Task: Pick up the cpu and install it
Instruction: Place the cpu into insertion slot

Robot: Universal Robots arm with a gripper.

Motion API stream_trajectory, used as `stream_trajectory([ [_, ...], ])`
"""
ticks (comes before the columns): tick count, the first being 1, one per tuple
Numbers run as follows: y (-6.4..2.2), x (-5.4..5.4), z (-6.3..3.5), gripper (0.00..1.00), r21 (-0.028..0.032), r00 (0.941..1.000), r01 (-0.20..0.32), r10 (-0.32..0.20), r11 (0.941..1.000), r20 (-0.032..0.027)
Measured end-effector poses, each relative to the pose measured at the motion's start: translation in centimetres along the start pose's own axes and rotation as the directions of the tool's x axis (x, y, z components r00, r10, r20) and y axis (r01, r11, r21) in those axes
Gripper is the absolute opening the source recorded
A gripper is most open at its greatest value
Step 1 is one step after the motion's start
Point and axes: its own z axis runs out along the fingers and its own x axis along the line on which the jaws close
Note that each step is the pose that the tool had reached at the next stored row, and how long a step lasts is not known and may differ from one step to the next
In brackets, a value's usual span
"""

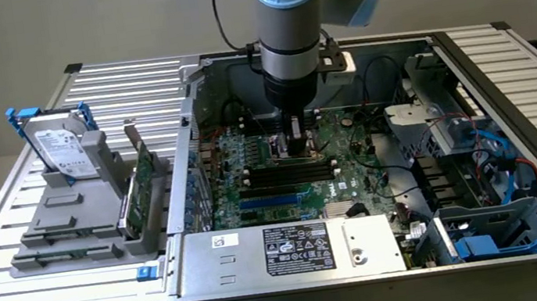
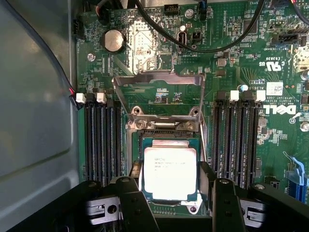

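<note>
The cpu [image 2: 170, 173], a small square chip with a pale silver top and green rim, sits low over the motherboard's socket [image 2: 166, 129], whose metal load frame [image 2: 159, 79] stands swung up and open. My gripper [image 2: 172, 180] has its black fingers [image 2: 133, 195] against two opposite edges of the chip, shut on it. In the exterior view the arm reaches straight down into the open computer case, with the gripper [image 1: 299, 143] at the middle of the green motherboard [image 1: 351, 174]. Whether the chip rests fully in the socket I cannot tell.
Black memory slots [image 2: 102, 140] run on both sides of the socket. A coin battery [image 2: 114, 40] and black cables [image 2: 212, 46] lie beyond it. The power supply [image 1: 294, 251] fills the case's near side. A silver hard drive [image 1: 63, 152] stands in a grey holder at the exterior view's left.
</note>
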Motion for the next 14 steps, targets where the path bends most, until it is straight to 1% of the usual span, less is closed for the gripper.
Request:
stream_trajectory([
  [8,-0.14,-0.05,0.32,0.55,-0.0037,1.0000,0.001,-0.001,1.0000,0.0000],
  [14,-0.14,-0.06,0.45,0.55,-0.0039,1.0000,0.001,-0.001,1.0000,-0.0003],
])
